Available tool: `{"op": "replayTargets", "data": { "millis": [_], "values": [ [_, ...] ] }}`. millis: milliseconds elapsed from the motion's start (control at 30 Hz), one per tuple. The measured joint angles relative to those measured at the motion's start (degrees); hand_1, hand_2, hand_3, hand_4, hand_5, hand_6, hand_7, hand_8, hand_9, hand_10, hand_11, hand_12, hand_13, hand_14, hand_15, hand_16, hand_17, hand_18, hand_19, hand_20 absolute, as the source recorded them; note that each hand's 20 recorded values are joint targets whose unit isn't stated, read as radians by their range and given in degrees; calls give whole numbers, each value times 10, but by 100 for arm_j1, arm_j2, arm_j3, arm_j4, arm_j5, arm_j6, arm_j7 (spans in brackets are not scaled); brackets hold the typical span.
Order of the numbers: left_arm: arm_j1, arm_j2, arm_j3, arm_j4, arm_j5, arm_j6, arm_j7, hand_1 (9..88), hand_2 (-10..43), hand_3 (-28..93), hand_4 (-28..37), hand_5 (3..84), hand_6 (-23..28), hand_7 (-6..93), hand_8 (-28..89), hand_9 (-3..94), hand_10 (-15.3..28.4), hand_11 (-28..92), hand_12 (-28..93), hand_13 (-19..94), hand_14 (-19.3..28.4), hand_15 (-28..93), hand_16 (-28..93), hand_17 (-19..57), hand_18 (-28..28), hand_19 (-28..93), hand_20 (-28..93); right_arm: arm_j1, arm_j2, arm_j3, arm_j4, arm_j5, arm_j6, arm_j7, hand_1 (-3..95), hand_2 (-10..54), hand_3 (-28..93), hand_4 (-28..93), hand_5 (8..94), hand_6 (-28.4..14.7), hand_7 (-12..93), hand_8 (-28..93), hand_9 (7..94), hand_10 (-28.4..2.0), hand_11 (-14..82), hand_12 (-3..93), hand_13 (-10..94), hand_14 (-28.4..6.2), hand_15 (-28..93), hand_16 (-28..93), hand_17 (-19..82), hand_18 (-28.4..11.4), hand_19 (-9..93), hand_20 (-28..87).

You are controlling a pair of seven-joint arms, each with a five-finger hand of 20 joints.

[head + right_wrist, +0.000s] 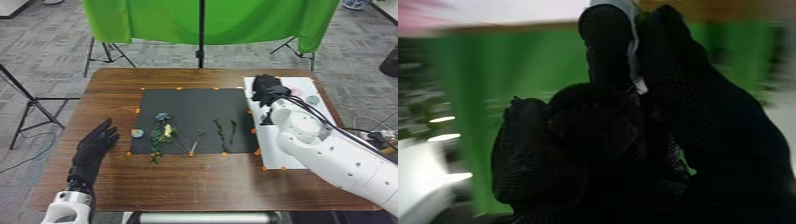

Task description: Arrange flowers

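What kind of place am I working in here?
Probably a robotics lab or test room: a green cloth hangs beyond the wooden table, black stands are set up on the floor, and small orange marks edge the dark mat.

Flowers obstruct near mat (far side passable).

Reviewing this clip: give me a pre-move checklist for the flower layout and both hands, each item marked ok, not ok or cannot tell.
1. Left hand off the dark mat: ok, open at its left.
2. Right hand away from the flowers: ok, it is at the white board.
3. Blue flower and yellow flower on the mat: ok.
4. Rightmost sprig apart from the yellow flower: ok.
5. Pale strip by the right hand's glove identified and securely held: cannot tell.
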Motion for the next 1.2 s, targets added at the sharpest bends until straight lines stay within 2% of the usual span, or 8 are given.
{"op": "replayTargets", "data": {
  "millis": [167, 267, 500, 700, 900, 1200],
  "values": [
    [-26, 0, 19, 9, 6, -27, 1, 283, -47, 630, -208, 341, 36, 61, -46, 352, 108, 93, 129, 272, 153, 138, 43, 19, 142, 37, 182, 512, -304, -426, -408, 568, -174, -798, 612, -95, 568, -158, 763, -8, 221, 130, 882, -88, 113, 442, 888, -24, 593, 347, 652, -96, 932, 529],
    [-44, 0, 22, 13, 6, -40, 0, 283, -48, 632, -208, 341, 36, 61, -46, 352, 108, 93, 129, 272, 154, 140, 44, 19, 142, 37, 182, 704, -625, -631, -458, 524, -376, -985, 610, -95, 571, -161, 758, -7, 225, 127, 880, -85, 108, 442, 884, -25, 594, 349, 646, -97, 932, 533],
    [-57, -6, 26, 18, 6, -57, -4, 284, -47, 631, -209, 341, 36, 60, -46, 352, 109, 93, 129, 272, 152, 138, 43, 19, 142, 38, 183, 730, -996, -1148, -671, 379, -785, -1032, 604, -95, 571, -166, 754, -4, 229, 121, 879, -85, 98, 442, 880, -27, 593, 349, 636, -100, 932, 535],
    [-55, -20, 32, 28, 6, -68, -4, 283, -47, 631, -208, 341, 36, 60, -46, 352, 109, 93, 130, 272, 153, 139, 43, 19, 142, 38, 183, 506, -1024, -1226, -661, 351, -835, -1055, 590, -95, 556, -165, 746, -4, 226, 114, 873, -87, 101, 443, 878, -29, 593, 349, 634, -100, 932, 533],
    [-71, -21, 41, 42, 6, -89, -4, 284, -46, 632, -205, 341, 36, 59, -46, 352, 109, 92, 130, 271, 153, 138, 43, 19, 142, 38, 182, 428, -1029, -1226, -612, 240, -896, -1068, 566, -95, 506, -151, 730, -12, 199, 96, 833, -95, 164, 403, 874, -31, 589, 349, 629, -102, 932, 525],
    [-82, -21, 41, 47, 6, -109, -9, 283, -47, 632, -206, 341, 35, 59, -45, 352, 108, 92, 129, 271, 154, 138, 44, 19, 142, 38, 182, 384, -989, -1138, -589, -22, -986, -1095, 475, -95, 606, -183, 697, -2, 183, 30, 798, -106, 241, 330, 874, -33, 580, 350, 628, -103, 932, 517]
  ]
}}
